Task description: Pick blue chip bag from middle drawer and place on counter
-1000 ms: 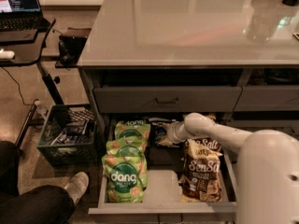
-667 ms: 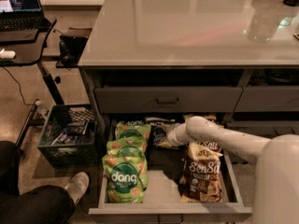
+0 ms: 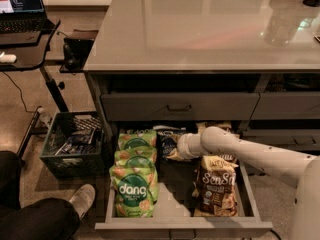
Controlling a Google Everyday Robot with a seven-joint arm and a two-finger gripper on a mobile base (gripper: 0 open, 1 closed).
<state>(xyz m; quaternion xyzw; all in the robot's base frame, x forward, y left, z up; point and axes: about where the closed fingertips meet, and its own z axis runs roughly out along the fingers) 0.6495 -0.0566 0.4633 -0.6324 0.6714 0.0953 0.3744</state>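
The middle drawer (image 3: 182, 228) is pulled out below the glossy grey counter (image 3: 200, 29). The blue chip bag (image 3: 166, 143) lies at the back of the drawer, between the green bags and the brown-and-cream bags, partly hidden by my arm. My white arm reaches in from the right, low over the drawer. My gripper (image 3: 177, 147) is at the bag's right edge, mostly hidden behind the wrist.
Three green "dang" bags (image 3: 134, 190) fill the drawer's left side. "Sea Salt" bags (image 3: 216, 186) lie on its right. A closed drawer with a bar handle (image 3: 179, 107) sits above. A crate (image 3: 70, 144), a laptop desk (image 3: 22, 34) and a person's shoe (image 3: 82, 199) are at left.
My wrist has moved left and slightly higher in the drawer, closer to the blue chip bag. The rearmost green bag has shifted slightly left.
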